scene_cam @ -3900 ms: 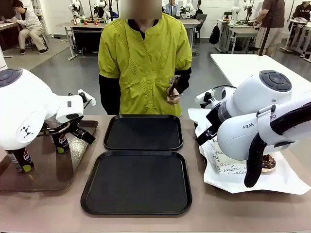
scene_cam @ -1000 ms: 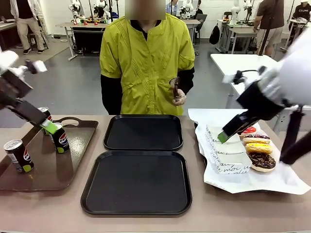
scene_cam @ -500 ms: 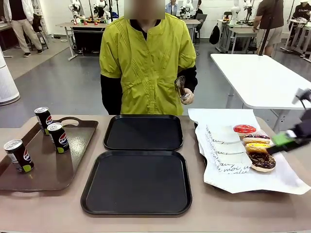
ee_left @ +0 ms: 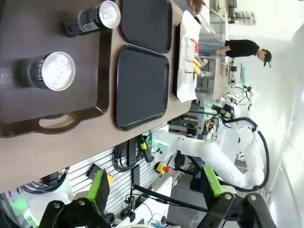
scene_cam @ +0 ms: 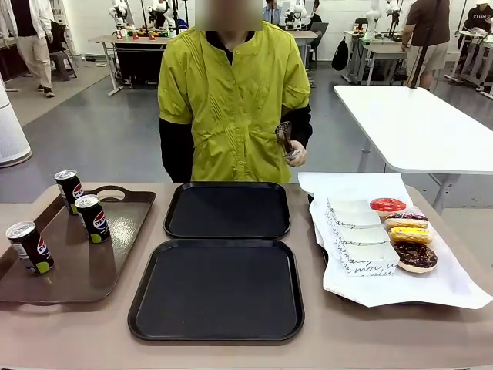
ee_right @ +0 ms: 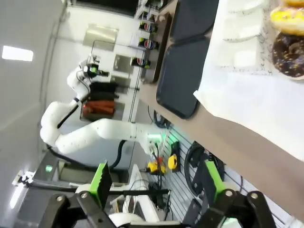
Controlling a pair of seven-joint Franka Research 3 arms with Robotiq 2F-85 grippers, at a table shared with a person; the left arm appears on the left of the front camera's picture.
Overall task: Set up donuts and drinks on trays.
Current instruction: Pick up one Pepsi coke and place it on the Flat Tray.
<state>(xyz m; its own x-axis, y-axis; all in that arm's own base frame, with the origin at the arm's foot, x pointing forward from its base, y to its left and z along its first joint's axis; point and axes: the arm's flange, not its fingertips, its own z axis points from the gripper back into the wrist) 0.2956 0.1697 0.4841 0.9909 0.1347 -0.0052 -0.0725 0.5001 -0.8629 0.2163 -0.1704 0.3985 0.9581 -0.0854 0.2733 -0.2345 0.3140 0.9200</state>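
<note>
On the tabletop, empty trays lay centred between cans and donuts for loading; left and right jaws stood open, empty.

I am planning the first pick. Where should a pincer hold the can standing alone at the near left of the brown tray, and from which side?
Hold the can across its round black body, below the silver top. It stands upright, apart from the middle can, so coming straight down from above, or level from the left, looks free. The brown tray wall there is low.
</note>
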